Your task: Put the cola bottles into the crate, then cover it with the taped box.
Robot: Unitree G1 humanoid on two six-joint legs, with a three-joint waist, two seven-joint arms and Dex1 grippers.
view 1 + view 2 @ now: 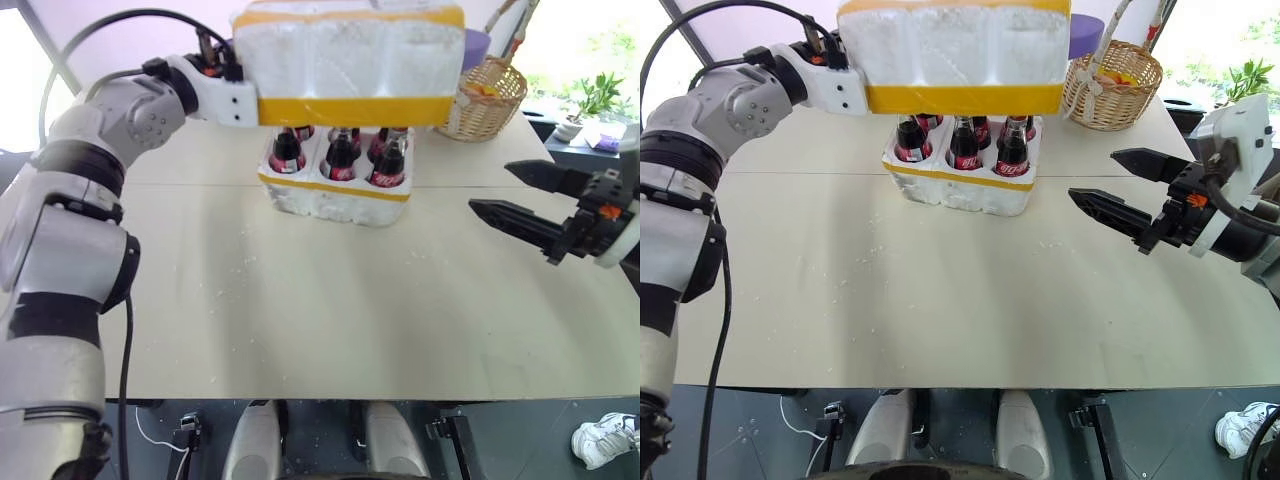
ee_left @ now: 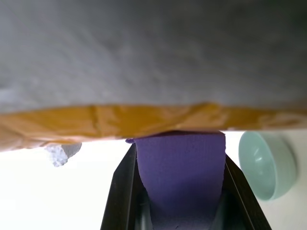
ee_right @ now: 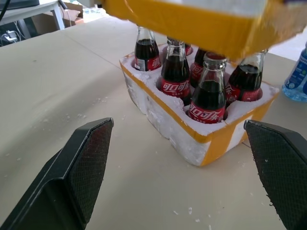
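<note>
Across the beige table [image 1: 300, 330], the biggest thing in sight is the taped box [image 1: 350, 60], white foam with a yellow band along its lower edge. It hangs in the air just above the crate [image 1: 335, 190], its rim level with the bottle caps and not resting on the crate. The left gripper [image 1: 240, 95] is clamped on the purple handle at the box's left side, fingers pinched together on it. The crate sits toward the far middle of the table, white foam with a yellow band around its rim, and the cola bottles [image 3: 206, 96] stand upright in its wells, red labels facing out. Behind the box to the right stands a wicker basket [image 1: 1110, 85]. The right gripper [image 1: 1120, 195] hovers over the table's right side, well apart from the crate, its two black fingers spread wide and holding nothing. Near the crate's far corner a water bottle [image 3: 297, 72] stands on the table.
</note>
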